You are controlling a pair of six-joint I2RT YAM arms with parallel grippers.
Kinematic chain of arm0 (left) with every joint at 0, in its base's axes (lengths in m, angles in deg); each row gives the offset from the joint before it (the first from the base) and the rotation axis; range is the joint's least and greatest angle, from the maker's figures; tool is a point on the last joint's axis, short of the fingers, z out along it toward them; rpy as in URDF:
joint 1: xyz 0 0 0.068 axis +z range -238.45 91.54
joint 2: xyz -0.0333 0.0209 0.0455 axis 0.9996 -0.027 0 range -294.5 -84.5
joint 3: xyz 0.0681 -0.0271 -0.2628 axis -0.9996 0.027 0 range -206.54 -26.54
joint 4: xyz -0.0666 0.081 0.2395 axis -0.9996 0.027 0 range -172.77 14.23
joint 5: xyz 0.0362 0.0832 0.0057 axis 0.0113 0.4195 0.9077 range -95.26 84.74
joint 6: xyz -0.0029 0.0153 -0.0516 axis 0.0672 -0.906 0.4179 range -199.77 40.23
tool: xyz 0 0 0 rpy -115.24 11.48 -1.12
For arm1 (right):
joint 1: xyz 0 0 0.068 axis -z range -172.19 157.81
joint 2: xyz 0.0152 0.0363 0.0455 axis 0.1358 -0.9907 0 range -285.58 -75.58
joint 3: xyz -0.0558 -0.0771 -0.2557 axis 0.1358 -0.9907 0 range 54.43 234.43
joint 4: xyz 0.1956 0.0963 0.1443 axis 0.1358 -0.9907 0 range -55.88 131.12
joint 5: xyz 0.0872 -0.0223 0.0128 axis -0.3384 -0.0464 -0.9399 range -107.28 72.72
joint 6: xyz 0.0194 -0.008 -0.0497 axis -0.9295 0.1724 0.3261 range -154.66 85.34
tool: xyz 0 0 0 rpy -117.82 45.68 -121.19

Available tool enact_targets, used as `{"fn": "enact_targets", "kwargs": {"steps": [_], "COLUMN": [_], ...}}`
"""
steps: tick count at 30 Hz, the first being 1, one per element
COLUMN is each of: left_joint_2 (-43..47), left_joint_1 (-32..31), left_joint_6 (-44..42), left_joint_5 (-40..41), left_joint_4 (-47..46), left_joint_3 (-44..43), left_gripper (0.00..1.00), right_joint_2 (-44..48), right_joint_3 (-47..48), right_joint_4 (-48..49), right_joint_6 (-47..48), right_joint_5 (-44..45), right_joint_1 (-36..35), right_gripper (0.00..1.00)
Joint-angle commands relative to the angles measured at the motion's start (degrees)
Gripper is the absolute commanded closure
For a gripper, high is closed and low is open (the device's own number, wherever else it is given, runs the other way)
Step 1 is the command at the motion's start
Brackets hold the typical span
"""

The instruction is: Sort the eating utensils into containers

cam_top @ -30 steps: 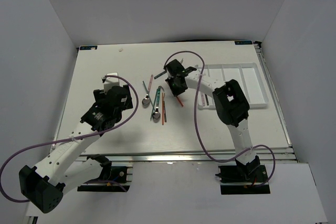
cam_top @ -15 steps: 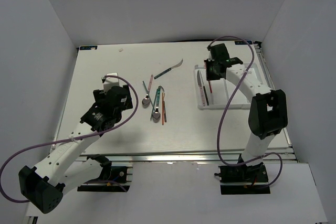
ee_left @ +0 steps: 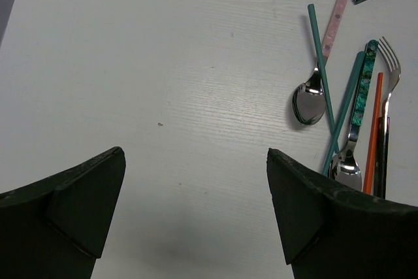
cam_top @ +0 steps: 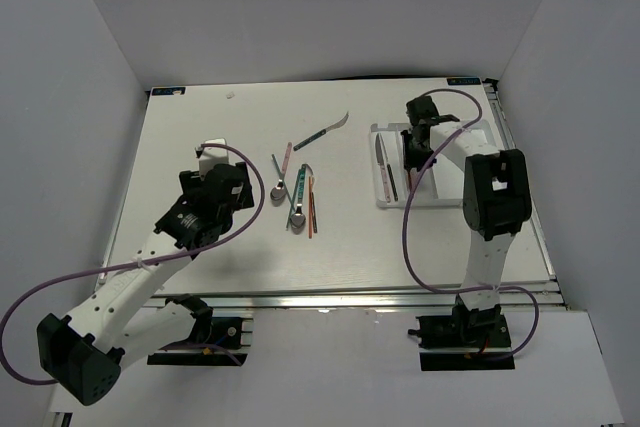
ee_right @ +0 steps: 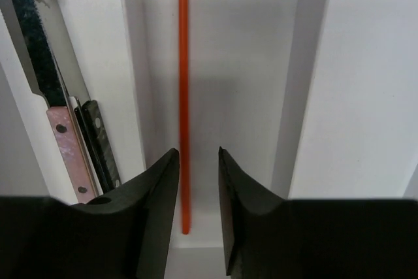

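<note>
R jaws sat a slit apart astride orange chopstick [ee_right: 184,63], unclamped, lying lengthwise in tray [ee_right: 290,96] slot. Leftover utensils [ee_left: 358,122] lay on tabletop right of L jaws, which were wide open, empty, on nearer arm.

Glossy white plastic tray [ee_right: 287,96], smooth orange chopstick [ee_right: 183,96], shiny metal spoon [ee_left: 308,104], matt white tabletop [ee_left: 163,63]

A white table [cam_top: 200,117] sits between plain white walls [cam_top: 300,7], a small speck [cam_top: 231,94] near its far edge.
</note>
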Motion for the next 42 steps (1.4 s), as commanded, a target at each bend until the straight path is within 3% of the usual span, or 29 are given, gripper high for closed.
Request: {"fn": "enact_targets", "kwargs": {"steps": [1,7,11,13,17,20,24,32,42], "left_joint_2": [0.01,-0.70,-0.78,-0.78,-0.70,-0.52,0.09,2.55,2.29], "left_joint_1": [-0.03,-0.03,-0.03,-0.03,-0.03,-0.03,-0.03,-0.03,-0.03], "left_joint_6": [0.05,-0.04,-0.04,-0.04,0.14,0.32,0.58,0.58,0.58], "left_joint_5": [-0.55,-0.81,-0.64,-0.29,0.24,0.77,1.03,0.86,0.68], "left_joint_4": [0.18,0.18,0.18,0.27,0.44,0.71,0.88,0.80,0.88], "left_joint_3": [0.44,0.35,0.26,0.26,0.26,0.17,0.17,0.52,0.52], "left_gripper": [0.02,0.02,0.02,0.02,0.02,0.02,0.02,0.02,0.02], "right_joint_2": [3.22,11.12,14.56,15.79,15.44,12.38,6.75,-2.66,-5.21], "right_joint_3": [1.69,-0.06,-1.82,-3.40,-4.20,-3.94,-1.04,6.35,6.88], "right_joint_4": [-0.59,0.27,2.82,4.84,10.11,12.93,12.94,9.86,9.07], "right_joint_6": [-0.49,-3.03,-6.80,-9.35,-16.56,-20.35,-23.34,-23.52,-23.87], "right_joint_5": [0.66,0.22,0.39,2.49,6.98,9.00,6.99,5.40,6.46], "right_joint_1": [-0.02,-2.64,-12.74,-17.13,-29.00,-34.72,-36.67,-38.34,-38.51], "right_gripper": [0.63,0.60,0.55,0.45,0.40,0.43,0.57,0.64,0.66]}}
